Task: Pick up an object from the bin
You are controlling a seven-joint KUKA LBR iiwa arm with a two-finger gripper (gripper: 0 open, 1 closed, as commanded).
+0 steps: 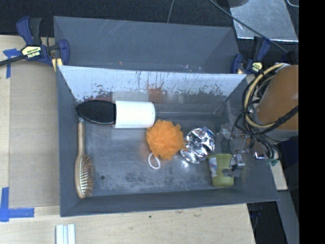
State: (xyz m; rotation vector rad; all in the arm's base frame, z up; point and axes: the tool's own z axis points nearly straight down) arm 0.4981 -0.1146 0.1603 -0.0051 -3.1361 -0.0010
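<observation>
Where the arm comes down into the bin [152,194], the gripper [236,161] sits against the edge of an olive-green blocky thing [220,174] in the corner; whether it is clenched or released I cannot tell. Near the gripper lies crumpled silver foil [199,144], beyond it an orange mesh sponge [164,139], farther off a white cylinder [134,114]
</observation>
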